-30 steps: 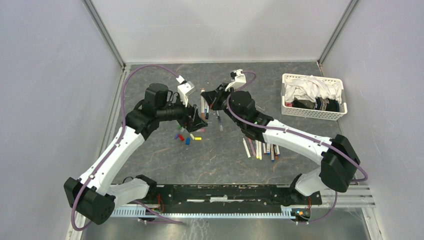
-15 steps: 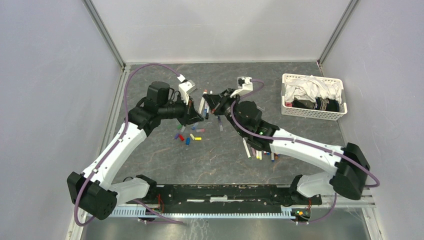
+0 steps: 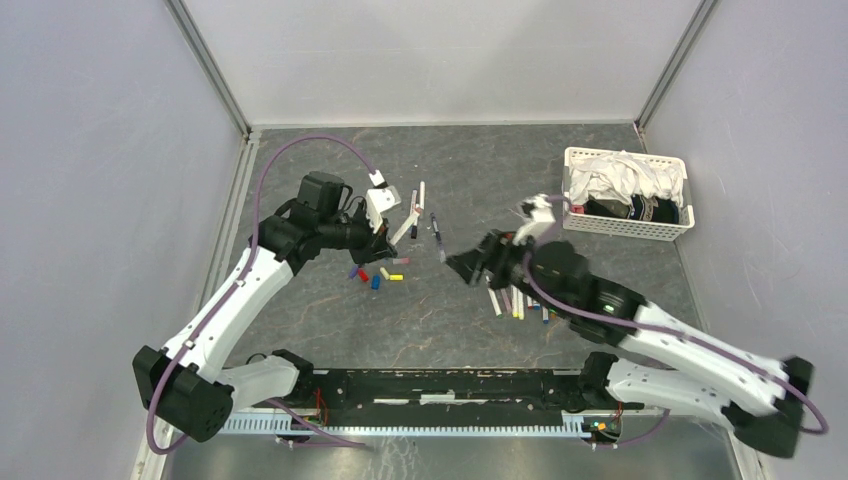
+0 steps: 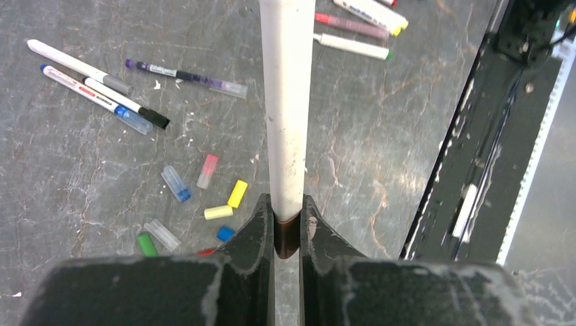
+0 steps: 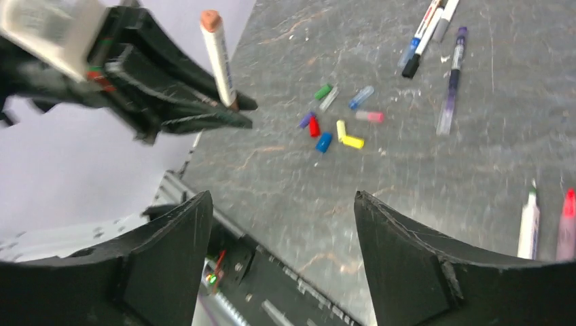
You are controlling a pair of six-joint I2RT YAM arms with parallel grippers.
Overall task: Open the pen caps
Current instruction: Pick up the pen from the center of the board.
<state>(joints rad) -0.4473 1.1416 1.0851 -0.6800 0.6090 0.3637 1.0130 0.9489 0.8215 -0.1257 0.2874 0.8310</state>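
Your left gripper point(image 4: 286, 219) was clenched on the dark end of one white pen point(image 4: 287, 102), raised off the table point(image 3: 450, 330) just beside the loose pen caps point(image 4: 204, 197). Your right gripper point(image 5: 278, 210) hung released, its fingers wide apart with nothing between them, to the right of the caps. Four other pens point(image 4: 102, 100) lay just beyond the caps, a row of pens point(image 3: 520, 303) lay farther to their right, and a white basket point(image 3: 620, 228) stood well apart on that same side.

Extends left arm point(image 3: 235, 300) and right arm point(image 3: 680, 345) left of the white plastic basket point(image 3: 625, 228); pinches white-barrelled pen point(image 4: 288, 102) in left fingers point(image 4: 255, 231); holds right fingers point(image 5: 407, 265) apart, empty.
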